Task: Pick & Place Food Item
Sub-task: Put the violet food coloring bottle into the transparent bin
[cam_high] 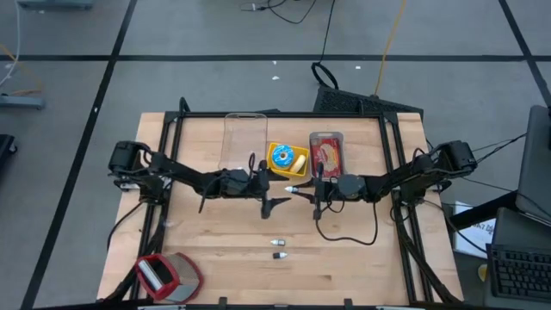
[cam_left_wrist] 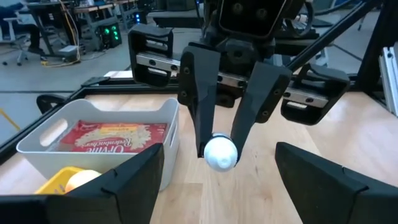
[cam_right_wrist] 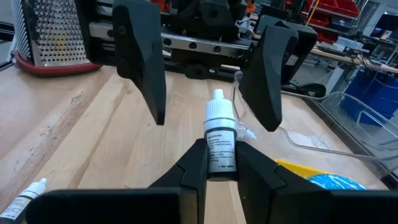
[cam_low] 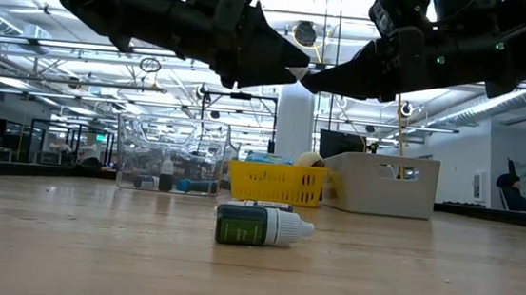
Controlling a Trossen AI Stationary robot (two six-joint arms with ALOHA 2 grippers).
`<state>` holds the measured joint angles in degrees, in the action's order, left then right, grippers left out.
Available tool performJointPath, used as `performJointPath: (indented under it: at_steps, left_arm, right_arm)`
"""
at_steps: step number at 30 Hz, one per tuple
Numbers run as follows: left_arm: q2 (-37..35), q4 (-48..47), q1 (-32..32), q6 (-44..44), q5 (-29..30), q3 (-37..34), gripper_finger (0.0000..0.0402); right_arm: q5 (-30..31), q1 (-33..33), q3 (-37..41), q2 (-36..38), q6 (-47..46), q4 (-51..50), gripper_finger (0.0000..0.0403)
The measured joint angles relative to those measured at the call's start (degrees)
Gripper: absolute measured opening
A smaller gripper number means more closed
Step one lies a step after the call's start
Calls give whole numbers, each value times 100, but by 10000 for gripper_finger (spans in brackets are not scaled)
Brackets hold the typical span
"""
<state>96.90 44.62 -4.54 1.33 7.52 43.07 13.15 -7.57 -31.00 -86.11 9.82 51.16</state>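
Firmly, the right gripper [cam_right_wrist: 221,163] clamps a small white-capped plastic dropper bottle [cam_right_wrist: 220,140]. Facing it, the left gripper [cam_right_wrist: 211,74] gapes wide, empty.

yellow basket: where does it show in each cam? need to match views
High: yellow basket, upper centre of the table.
Low: centre, behind the lying bottle.
Left wrist: bottom-left corner, edge only.
Right wrist: lower right, rim only.
Landmark: grey bin right beside it.

The red packet [cam_left_wrist: 118,138] lying in the white bin [cam_left_wrist: 43,142] bears a white word that seems to read "Orville". The print on the small bottle's label [cam_right_wrist: 221,151] is too small to read.
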Motion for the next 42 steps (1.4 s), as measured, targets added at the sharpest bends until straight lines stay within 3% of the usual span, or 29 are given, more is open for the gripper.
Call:
performJointPath:
  at_steps: [14,28,36,42]
  left_arm:
    - [0,2,0,2,-1,0,166]
    - [0,145,0,29,-19,0,132]
    - [0,191,16,139,-46,2,48]
    - [-1,186,61,119,-47,2,46]
  right_arm:
    - [-286,0,0,-2,7,101,52]
    - [-275,0,0,-2,4,133,52]
    - [-249,2,4,-2,4,124,52]
    - [-240,2,4,-2,-36,116,58]
